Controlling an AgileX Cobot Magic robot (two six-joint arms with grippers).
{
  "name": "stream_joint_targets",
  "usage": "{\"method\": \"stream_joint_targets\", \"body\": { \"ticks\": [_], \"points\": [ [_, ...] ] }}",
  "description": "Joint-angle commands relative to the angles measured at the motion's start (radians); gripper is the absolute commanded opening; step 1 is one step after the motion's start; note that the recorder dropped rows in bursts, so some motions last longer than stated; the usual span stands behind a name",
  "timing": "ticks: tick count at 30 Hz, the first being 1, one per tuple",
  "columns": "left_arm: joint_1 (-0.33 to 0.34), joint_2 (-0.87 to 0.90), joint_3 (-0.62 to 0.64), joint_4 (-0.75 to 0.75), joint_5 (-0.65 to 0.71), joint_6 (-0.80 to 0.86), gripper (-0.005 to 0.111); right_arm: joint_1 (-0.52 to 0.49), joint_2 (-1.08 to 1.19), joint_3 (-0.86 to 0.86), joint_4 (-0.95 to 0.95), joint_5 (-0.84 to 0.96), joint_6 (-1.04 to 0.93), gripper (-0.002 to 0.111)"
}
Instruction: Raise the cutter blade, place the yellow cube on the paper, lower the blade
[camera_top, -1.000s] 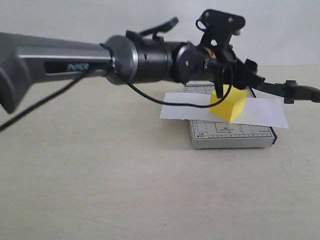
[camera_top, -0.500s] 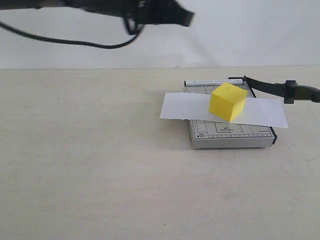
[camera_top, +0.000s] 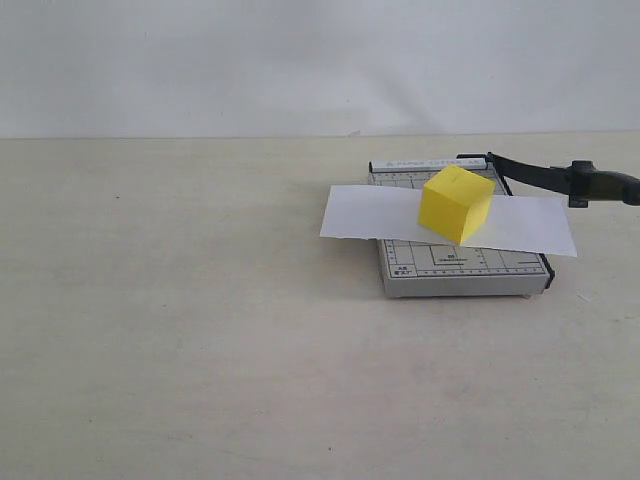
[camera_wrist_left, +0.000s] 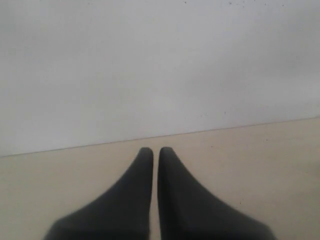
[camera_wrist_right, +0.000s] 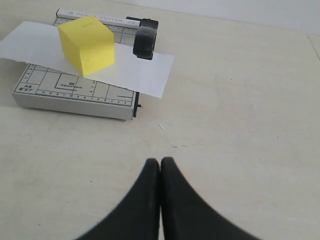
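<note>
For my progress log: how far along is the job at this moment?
Done: the blade is raised off the base, and the cube sits on the paper. In hand: nothing; the left gripper and the right gripper are both shut and empty, neither touching the cutter. Left: lowering the blade.

cutter blade (camera_top: 545, 176) runs off the edge

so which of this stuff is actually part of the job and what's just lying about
Part of the job: cutter blade, yellow cube, paper, grey cutter base.
Not part of it: only background, the table and the white wall.
</note>
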Motion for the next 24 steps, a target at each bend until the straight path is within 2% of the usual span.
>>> {"method": "stream_joint_targets", "body": {
  "ticks": [1,6,13,19,24],
  "points": [
    [0.012,-0.264,0.184,0.011,0.026,-0.016,0.004,-0.001,-0.009,0.003,0.002,-0.005,-0.008,0.0],
    [0.012,-0.543,0.374,0.009,0.014,-0.116,0.004,-0.001,-0.009,0.003,0.002,-0.017,-0.008,0.0],
    [0.012,-0.801,0.541,0.012,0.094,-0.111,0.004,-0.001,-0.009,0.003,0.002,-0.017,-0.008,0.0],
    [0.012,-0.891,0.633,0.012,0.286,-0.111,0.004,-0.001,-0.009,0.003,0.004,-0.017,-0.008,0.0],
    [0.012,-0.897,0.689,0.012,0.243,-0.122,0.004,-0.001,-0.009,0.003,0.003,-0.033,-0.008,0.0]
  ]
}}
